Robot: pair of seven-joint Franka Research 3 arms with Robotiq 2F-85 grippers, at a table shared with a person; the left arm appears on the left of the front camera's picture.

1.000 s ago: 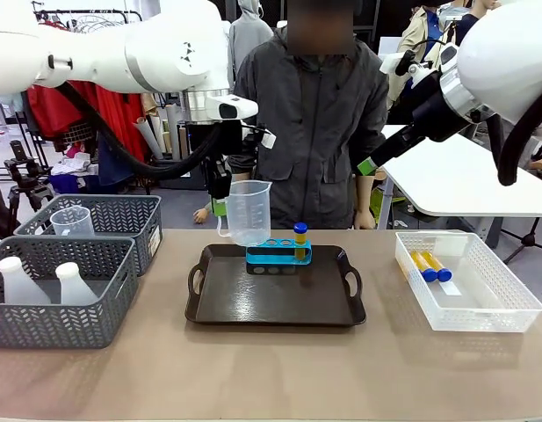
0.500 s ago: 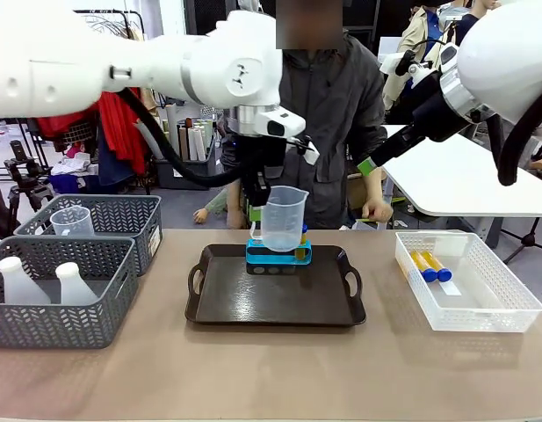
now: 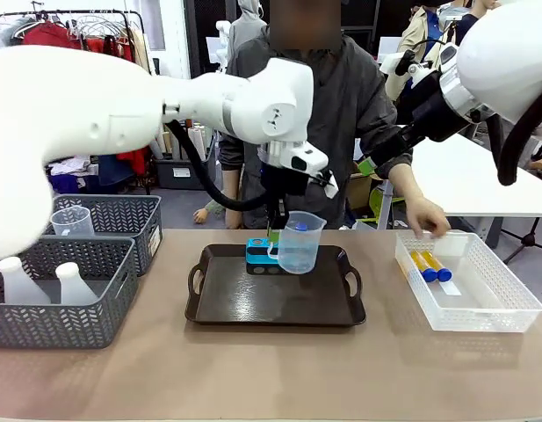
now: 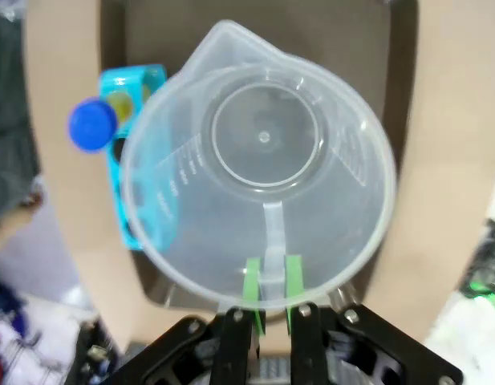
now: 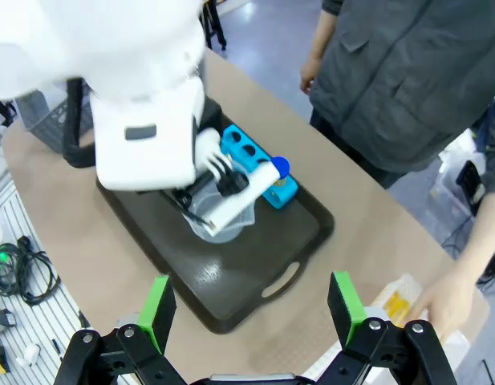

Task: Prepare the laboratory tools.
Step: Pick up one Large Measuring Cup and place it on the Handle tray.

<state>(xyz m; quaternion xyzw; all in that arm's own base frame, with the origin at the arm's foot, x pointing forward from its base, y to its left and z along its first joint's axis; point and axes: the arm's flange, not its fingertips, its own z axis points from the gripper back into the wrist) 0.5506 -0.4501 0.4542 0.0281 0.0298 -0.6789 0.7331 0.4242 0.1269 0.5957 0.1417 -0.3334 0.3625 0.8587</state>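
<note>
Clamped on the beaker (image 3: 299, 244) handle, the left gripper (image 4: 267, 281) has swung it right and low over the tray (image 3: 275, 318), in front of the blue rack's right half, so set-down looks close.

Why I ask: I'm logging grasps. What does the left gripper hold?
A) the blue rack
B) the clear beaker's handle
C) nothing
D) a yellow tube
B: the left wrist view shows the left gripper shut on the handle of the clear beaker, over the dark tray.
</note>
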